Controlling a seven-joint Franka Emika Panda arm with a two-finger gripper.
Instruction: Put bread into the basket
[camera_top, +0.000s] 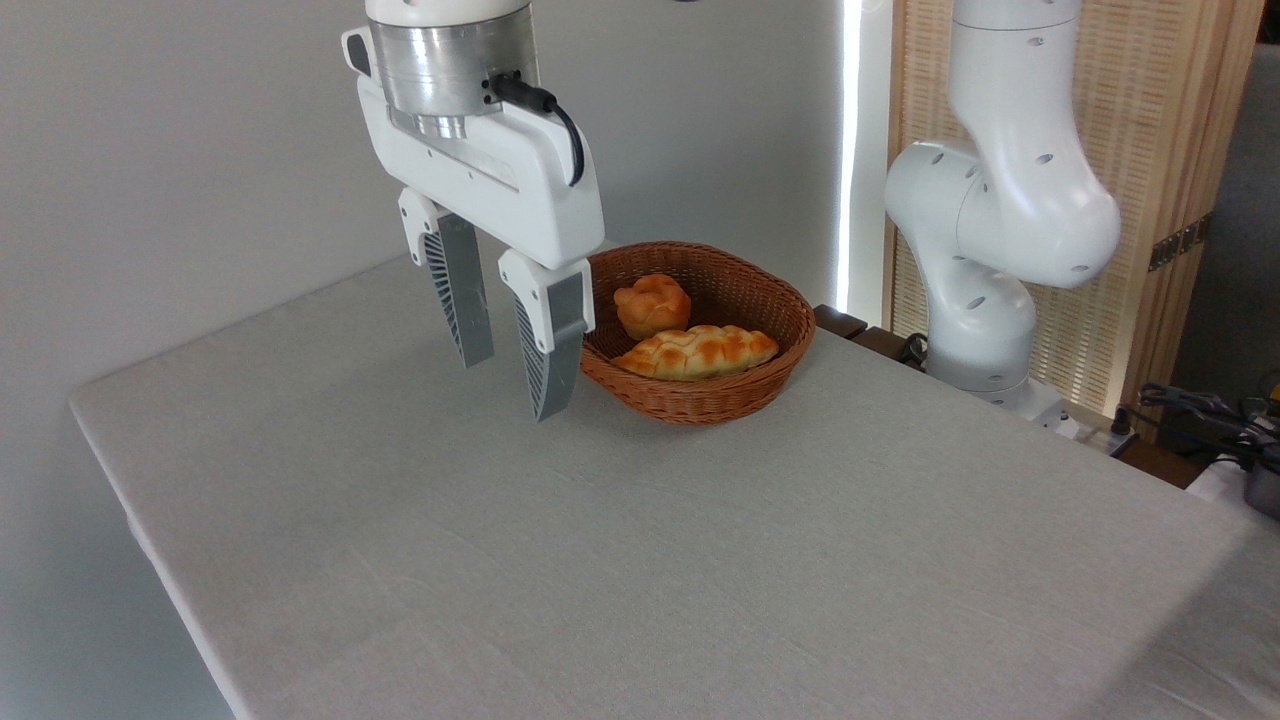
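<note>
Bread (697, 352) lies inside the basket (772, 300), along its front inner wall, long axis running roughly 9-to-3 across the frame with the right end tilted slightly up. Small round bun (652, 305) sits just behind it at about 11 o'clock, touching or nearly touching; cannot tell which. Basket rests on the worktop (700, 560) toward the far edge.

End effector (510, 365) hangs above the worktop just outside the basket's left rim, fingers spread with a clear gap, nothing between them. Near finger overlaps the basket's left edge in this view; contact cannot be judged from here. Fingers point down, slightly raked.

Key relation: bread lies at about 3 o'clock from the end effector, near but separated by the basket wall. Finger gap opens roughly along the loaf's long axis, so any re-grasp would need a wrist turn. Only one arm, base at the far right behind the worktop.

Judgement: task looks complete, loaf already in place, end effector empty and clear of the basket interior. Likely nothing left but retreat.
</note>
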